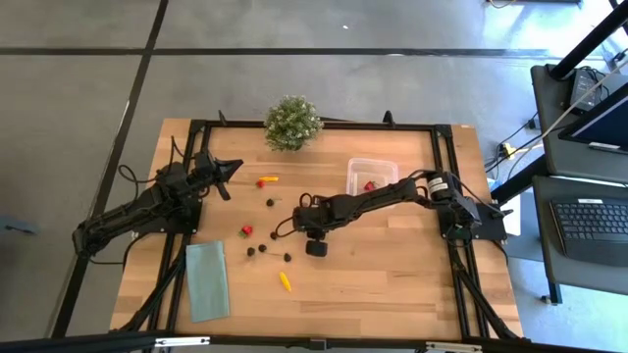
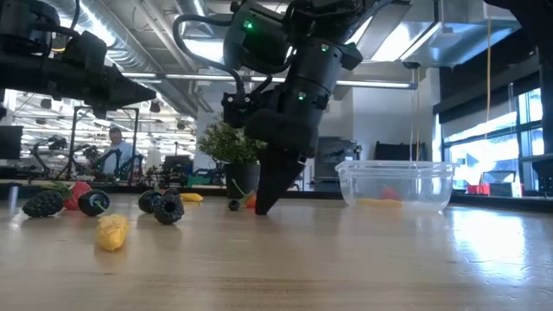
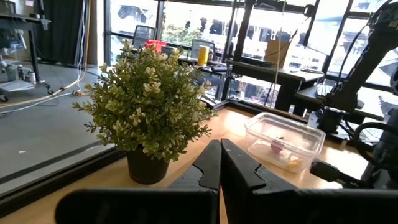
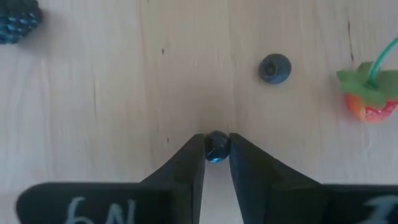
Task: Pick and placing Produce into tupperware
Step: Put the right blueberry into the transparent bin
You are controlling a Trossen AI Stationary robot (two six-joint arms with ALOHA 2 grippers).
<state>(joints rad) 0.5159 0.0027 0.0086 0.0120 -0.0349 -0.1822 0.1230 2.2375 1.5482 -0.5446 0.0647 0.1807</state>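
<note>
Small toy produce lies scattered on the wooden table: dark berries [image 1: 260,250], a red piece [image 1: 246,231], a yellow piece [image 1: 284,281] and a yellow-red piece [image 1: 267,180]. The clear tupperware [image 1: 371,176] stands toward the far right and holds a red piece [image 1: 369,184]. My right gripper [image 1: 314,245] points down at the table's middle, shut on a small dark blue berry [image 4: 216,147]. A second blueberry [image 4: 274,68] and a strawberry [image 4: 367,99] lie just beyond it. My left gripper [image 3: 219,165] is shut and held up near the far left, facing the plant. My right gripper pinches the small dark blue berry [image 4: 216,149] between its two fingertips [image 4: 194,155], only at their free ends. The fingers come from above, pointing down. In the low view the fingertips [image 2: 262,206] reach the tabletop, so the berry sits at the table surface.
A bushy potted plant [image 1: 292,123] stands at the table's far edge, left of the tupperware. A pale-green cloth [image 1: 206,279] lies flat near the near left corner. Blackberries [image 2: 43,203] and a yellow piece [image 2: 112,231] lie left of my right gripper. A person [image 2: 112,151] sits far behind the table.
</note>
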